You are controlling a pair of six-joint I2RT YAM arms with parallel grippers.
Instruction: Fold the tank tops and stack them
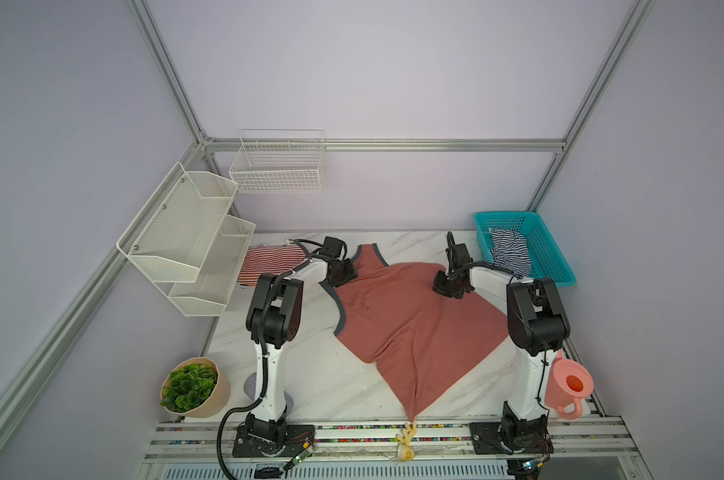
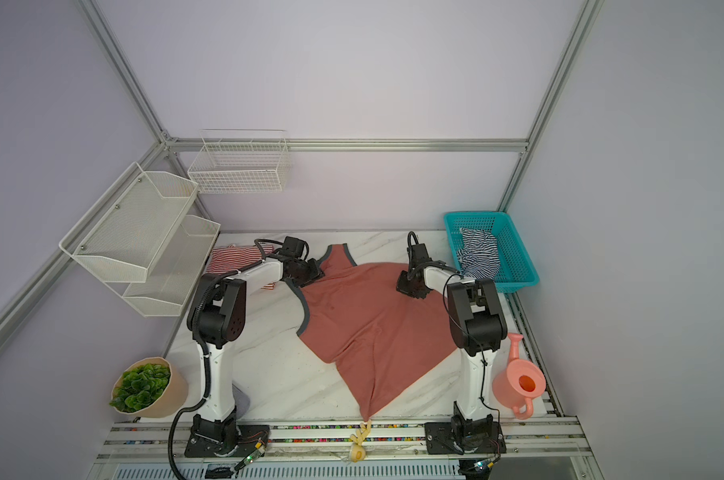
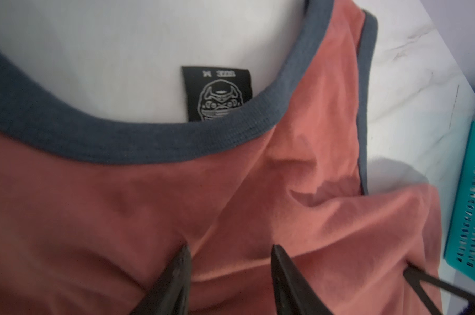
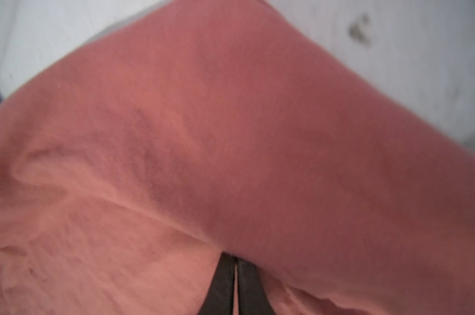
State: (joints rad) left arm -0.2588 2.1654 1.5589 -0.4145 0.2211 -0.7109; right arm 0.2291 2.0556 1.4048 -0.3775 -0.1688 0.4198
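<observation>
The salmon-red tank top (image 1: 401, 328) (image 2: 368, 324) lies spread on the marble table, its dark grey neck trim (image 3: 149, 144) at the back. My left gripper (image 1: 343, 274) (image 3: 230, 246) is over the neckline side, open, with a soft fold of the cloth between its tips. At the top's back right edge, my right gripper (image 1: 447, 289) (image 4: 235, 257) is shut on the salmon cloth (image 4: 230, 136). The red-and-white striped tank top (image 1: 268, 259) lies back left. The navy-and-white striped one (image 1: 509, 249) sits bunched in the teal basket (image 1: 559, 266).
White mesh shelves (image 1: 185, 237) and a wire basket (image 1: 277, 166) hang on the left and back walls. A potted plant (image 1: 192, 386) stands front left, a pink watering can (image 1: 570, 384) front right. The salmon hem's tip (image 1: 412, 415) reaches the front rail.
</observation>
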